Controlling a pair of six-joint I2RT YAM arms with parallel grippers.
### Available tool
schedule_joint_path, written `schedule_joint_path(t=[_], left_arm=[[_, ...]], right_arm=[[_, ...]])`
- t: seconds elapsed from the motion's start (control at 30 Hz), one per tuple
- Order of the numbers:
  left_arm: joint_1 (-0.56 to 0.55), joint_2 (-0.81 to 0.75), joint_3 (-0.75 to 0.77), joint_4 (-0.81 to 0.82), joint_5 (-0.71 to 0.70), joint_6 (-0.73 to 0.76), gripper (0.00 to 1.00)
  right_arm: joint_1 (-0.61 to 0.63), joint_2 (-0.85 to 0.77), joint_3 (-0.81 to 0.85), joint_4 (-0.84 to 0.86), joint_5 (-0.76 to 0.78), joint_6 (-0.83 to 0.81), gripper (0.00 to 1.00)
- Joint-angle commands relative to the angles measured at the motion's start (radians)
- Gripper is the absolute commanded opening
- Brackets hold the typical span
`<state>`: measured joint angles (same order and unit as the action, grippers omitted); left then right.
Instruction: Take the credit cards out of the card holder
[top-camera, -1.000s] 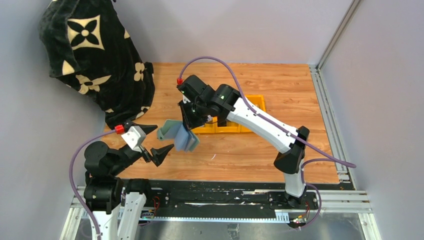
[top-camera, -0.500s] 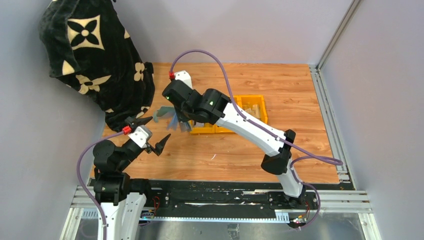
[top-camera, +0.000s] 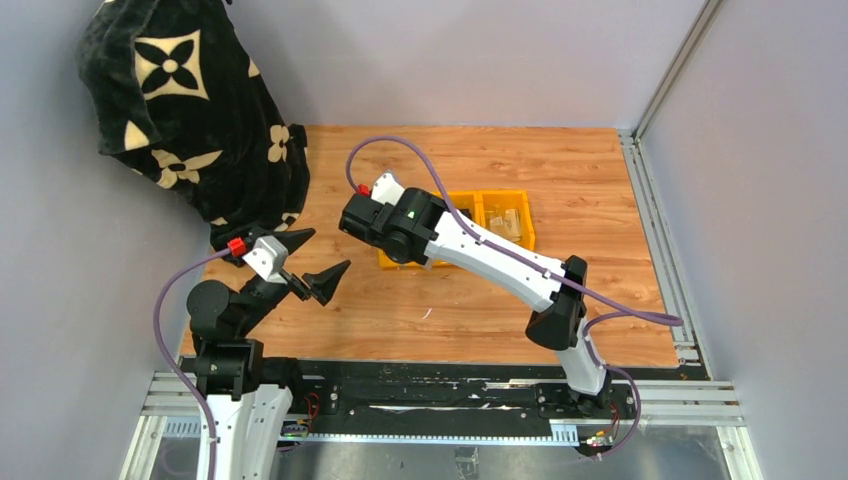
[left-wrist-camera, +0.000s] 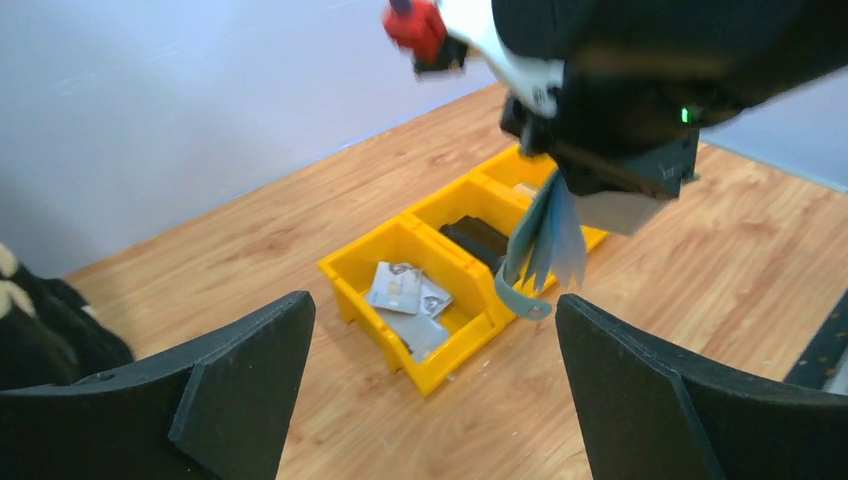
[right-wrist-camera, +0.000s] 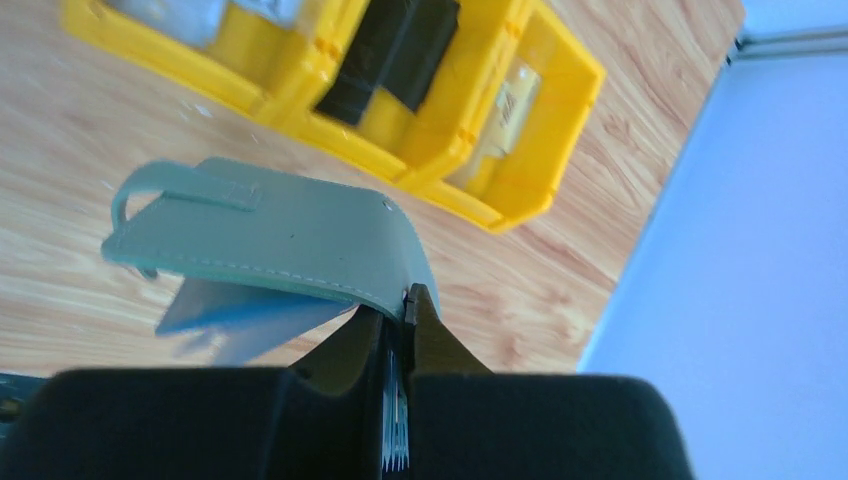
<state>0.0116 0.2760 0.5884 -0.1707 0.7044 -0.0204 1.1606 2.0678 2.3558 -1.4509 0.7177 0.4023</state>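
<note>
While your left gripper (top-camera: 322, 255) hangs spread and empty at lower left of the overhead view, your right gripper (right-wrist-camera: 405, 300) pinches the card holder (right-wrist-camera: 280, 225) aloft at centre. Some small packets (left-wrist-camera: 398, 288) lie in a yellow bin (left-wrist-camera: 455, 355), but no credit cards can be seen taken out. Whether the holder has any inside, you cannot tell.

The pale sage-green card holder (right-wrist-camera: 270, 235) hangs open in the air, pinched at one edge, its grey-blue inner pockets (right-wrist-camera: 240, 315) fanned below the cover, beside the yellow bins (right-wrist-camera: 575, 80), where small tan blocks lie in the end compartment.
</note>
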Motion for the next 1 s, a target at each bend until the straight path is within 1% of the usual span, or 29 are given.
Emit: schedule_joint_path(t=[0.0, 0.1, 0.2, 0.27, 0.47, 0.5, 0.57, 0.6, 0.63, 0.67, 0.7, 0.73, 0.77, 0.8, 0.83, 0.9, 0.97], left_arm=[[-0.001, 0.049, 0.020, 0.071, 0.045, -0.136, 1.00], [-0.001, 0.070, 0.039, 0.090, 0.118, -0.202, 1.00], [-0.001, 0.069, 0.015, 0.148, 0.147, -0.369, 1.00], [-0.030, 0.059, -0.003, 0.152, 0.134, -0.443, 1.00], [-0.034, 0.029, -0.021, 0.165, 0.074, -0.563, 1.00], [-0.035, 0.029, -0.025, 0.192, 0.074, -0.580, 1.00], [-0.053, 0.024, -0.050, 0.198, 0.043, -0.583, 1.00], [-0.067, 0.017, -0.067, 0.200, 0.032, -0.580, 1.00], [-0.085, 0.011, -0.084, 0.213, 0.018, -0.585, 1.00], [-0.112, 0.008, -0.100, 0.234, 0.012, -0.591, 1.00], [-0.164, 0.008, -0.110, 0.260, 0.005, -0.599, 1.00], [-0.199, 0.011, -0.115, 0.270, -0.006, -0.596, 1.00], [-0.249, 0.016, -0.115, 0.280, -0.014, -0.591, 1.00], [-0.274, 0.021, -0.116, 0.292, -0.003, -0.598, 1.00], [-0.281, 0.026, -0.121, 0.313, 0.010, -0.611, 1.00], [-0.298, 0.034, -0.129, 0.315, 0.015, -0.577, 0.99], [-0.340, 0.043, -0.148, 0.315, 0.010, -0.548, 1.00]], right_arm=[[-0.019, -0.067, -0.172, -0.157, 0.002, -0.008, 0.00], [-0.035, -0.095, -0.229, -0.155, -0.071, 0.024, 0.00], [-0.040, -0.080, -0.217, -0.157, -0.131, -0.007, 0.00], [-0.042, -0.073, -0.203, -0.156, -0.160, -0.014, 0.00], [-0.073, -0.041, -0.223, -0.157, -0.237, -0.028, 0.00], [-0.086, -0.028, -0.220, -0.156, -0.244, -0.026, 0.00], [-0.108, 0.005, -0.172, -0.155, -0.321, -0.013, 0.00], [-0.116, 0.027, -0.124, -0.152, -0.369, -0.015, 0.00], [-0.121, 0.052, -0.058, -0.142, -0.448, -0.020, 0.00], [-0.123, 0.064, -0.018, -0.134, -0.497, -0.021, 0.00], [-0.130, 0.080, 0.040, -0.121, -0.545, -0.020, 0.00], [-0.137, 0.081, 0.061, -0.095, -0.590, -0.019, 0.00], [-0.149, 0.077, 0.062, -0.062, -0.631, -0.013, 0.00], [-0.163, 0.068, 0.056, -0.032, -0.663, -0.007, 0.00], [-0.179, 0.061, 0.054, -0.016, -0.693, 0.001, 0.00], [-0.200, 0.056, 0.057, -0.002, -0.757, 0.009, 0.00], [-0.205, 0.045, 0.056, 0.020, -0.795, 0.020, 0.00]])
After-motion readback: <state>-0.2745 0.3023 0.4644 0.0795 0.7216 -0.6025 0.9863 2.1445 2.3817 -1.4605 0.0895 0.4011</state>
